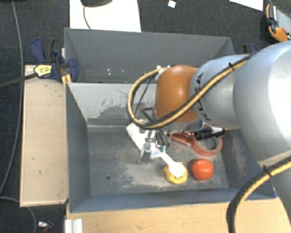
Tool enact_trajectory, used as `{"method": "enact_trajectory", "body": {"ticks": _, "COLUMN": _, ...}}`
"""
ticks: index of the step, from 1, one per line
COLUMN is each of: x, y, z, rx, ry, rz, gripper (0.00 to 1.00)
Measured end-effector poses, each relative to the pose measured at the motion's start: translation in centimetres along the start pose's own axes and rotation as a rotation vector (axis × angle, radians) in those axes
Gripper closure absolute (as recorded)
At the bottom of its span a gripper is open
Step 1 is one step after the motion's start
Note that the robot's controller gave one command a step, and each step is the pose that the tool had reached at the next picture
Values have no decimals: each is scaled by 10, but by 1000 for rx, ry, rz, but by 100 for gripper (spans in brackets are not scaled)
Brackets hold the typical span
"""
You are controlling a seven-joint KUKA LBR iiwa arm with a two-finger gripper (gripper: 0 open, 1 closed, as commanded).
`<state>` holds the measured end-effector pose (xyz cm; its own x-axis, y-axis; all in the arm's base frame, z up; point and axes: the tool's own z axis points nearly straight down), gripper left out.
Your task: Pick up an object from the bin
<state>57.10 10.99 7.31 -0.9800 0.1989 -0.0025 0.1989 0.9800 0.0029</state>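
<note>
My gripper [147, 152] hangs low over the middle of the bin floor, under the orange wrist cover. A white flat piece [135, 134] lies just to its upper left, partly hidden by the gripper. A white spoon-like thing, its rounded end [175, 173] over a separate yellow round object, stretches from beside the gripper toward the bin's front wall. Whether the gripper touches its handle I cannot tell. A red-orange ball [202, 169] rests to the right of the yellow object.
An orange ring-shaped thing with a dark red handle [203, 143] lies at the right of the floor, partly under the arm. The arm covers the bin's right side. Bare grey floor shows to the left of the gripper.
</note>
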Motion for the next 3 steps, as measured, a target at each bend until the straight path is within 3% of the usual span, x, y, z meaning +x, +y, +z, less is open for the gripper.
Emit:
{"method": "enact_trajectory", "body": {"ticks": 1, "x": 13, "y": -3, "z": -74, "rx": -5, "ry": -11, "rz": -156, "gripper": 0}}
{"method": "enact_trajectory", "body": {"ticks": 2, "x": 39, "y": -21, "z": -26, "rx": 7, "ry": 12, "rz": 160, "gripper": 0}}
{"method": "enact_trajectory", "body": {"ticks": 3, "x": 24, "y": -2, "z": 3, "rx": -5, "ry": -8, "rz": 32, "gripper": 0}}
